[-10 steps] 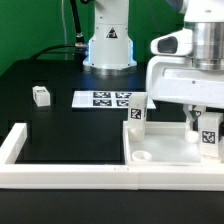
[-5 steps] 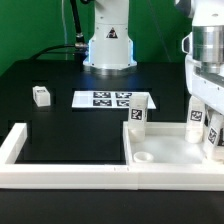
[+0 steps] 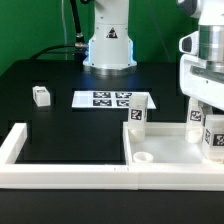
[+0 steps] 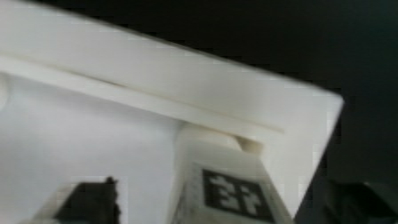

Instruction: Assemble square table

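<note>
The black table (image 3: 60, 125) carries a long white bar frame (image 3: 60, 172) along its near edge. Against that frame, toward the exterior view's right, lies the white plastic square table top (image 3: 170, 150), its near corner socket (image 3: 143, 158) open. Behind it lies the flat white marker board (image 3: 110, 98). Upright white tagged legs stand at the top's far corners, one on the left (image 3: 138, 113) and another (image 3: 196, 118) under the arm. The gripper (image 4: 228, 203) hangs over a corner leg (image 4: 231, 185) with its dark fingers (image 4: 89, 200) spread clear of it, gripping nothing. A small white leg block (image 3: 40, 95) lies well apart on the left.
</note>
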Tool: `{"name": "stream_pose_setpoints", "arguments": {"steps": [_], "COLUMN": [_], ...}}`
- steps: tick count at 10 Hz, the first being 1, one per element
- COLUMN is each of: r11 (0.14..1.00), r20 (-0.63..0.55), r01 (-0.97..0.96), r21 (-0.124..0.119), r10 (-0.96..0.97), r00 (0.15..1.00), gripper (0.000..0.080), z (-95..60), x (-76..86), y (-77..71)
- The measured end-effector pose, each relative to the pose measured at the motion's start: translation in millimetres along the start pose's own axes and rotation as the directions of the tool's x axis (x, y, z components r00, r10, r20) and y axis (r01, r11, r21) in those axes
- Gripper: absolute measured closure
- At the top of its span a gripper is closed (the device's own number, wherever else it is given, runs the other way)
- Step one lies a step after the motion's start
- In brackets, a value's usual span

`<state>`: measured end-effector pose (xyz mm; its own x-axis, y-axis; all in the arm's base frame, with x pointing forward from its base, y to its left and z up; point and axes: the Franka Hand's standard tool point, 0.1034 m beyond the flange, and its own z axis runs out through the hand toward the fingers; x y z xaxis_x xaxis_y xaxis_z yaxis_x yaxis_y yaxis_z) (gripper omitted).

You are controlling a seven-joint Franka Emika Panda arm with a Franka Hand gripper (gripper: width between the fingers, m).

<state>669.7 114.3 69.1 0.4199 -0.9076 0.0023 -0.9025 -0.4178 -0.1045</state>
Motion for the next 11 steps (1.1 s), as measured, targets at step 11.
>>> {"name": "stream_pose_setpoints", "arguments": {"steps": [11], "r11": [0.756], "r20": [-0.029], "r01": [0.653], "r21": [0.041], "r10": [-0.652], "r00": [0.757], "gripper": [0.0319], "z": [-4.2], "x": [18.7], "y": [-3.1]}}
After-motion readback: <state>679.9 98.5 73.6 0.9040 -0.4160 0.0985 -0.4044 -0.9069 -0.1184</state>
